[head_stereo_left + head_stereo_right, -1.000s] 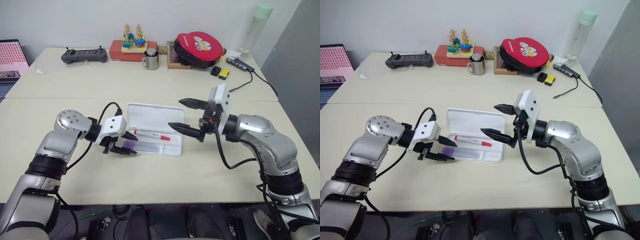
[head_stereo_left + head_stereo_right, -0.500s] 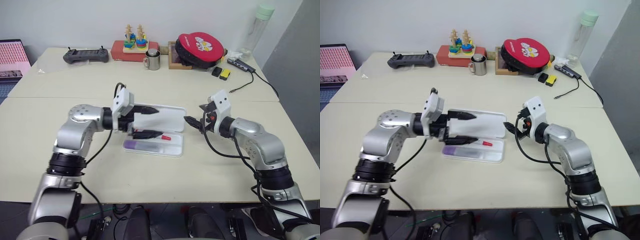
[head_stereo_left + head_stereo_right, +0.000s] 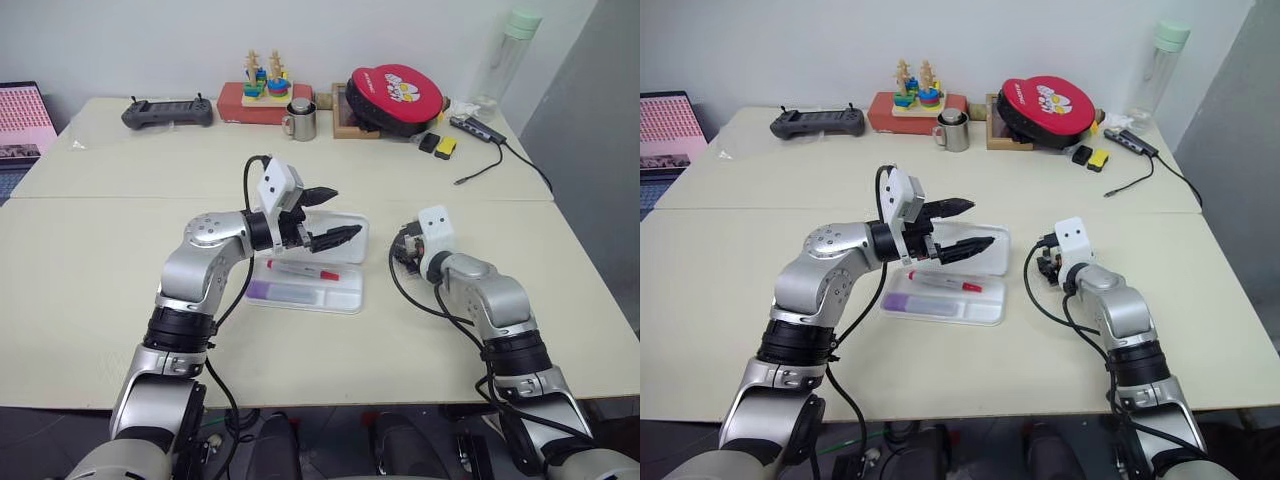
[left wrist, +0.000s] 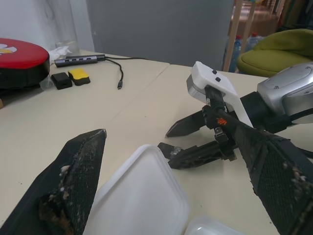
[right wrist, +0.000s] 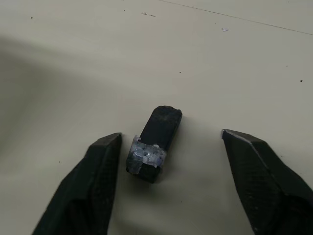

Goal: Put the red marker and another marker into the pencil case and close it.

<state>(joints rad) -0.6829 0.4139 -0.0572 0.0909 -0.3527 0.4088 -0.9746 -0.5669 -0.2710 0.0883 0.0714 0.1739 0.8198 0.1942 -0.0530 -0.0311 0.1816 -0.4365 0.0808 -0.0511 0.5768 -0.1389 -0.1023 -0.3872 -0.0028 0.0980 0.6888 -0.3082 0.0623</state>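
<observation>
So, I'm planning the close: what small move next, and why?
Probably close the right gripper on the small black piece between its fingers, before shutting the lid: the red marker and lavender marker already lie in the pencil case.

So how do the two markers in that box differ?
The red marker is slim, white with red ends; the purple marker is thicker and lavender. The red marker lies in the far compartment, the purple marker in the near one. Both lie in the open pencil case.
</observation>
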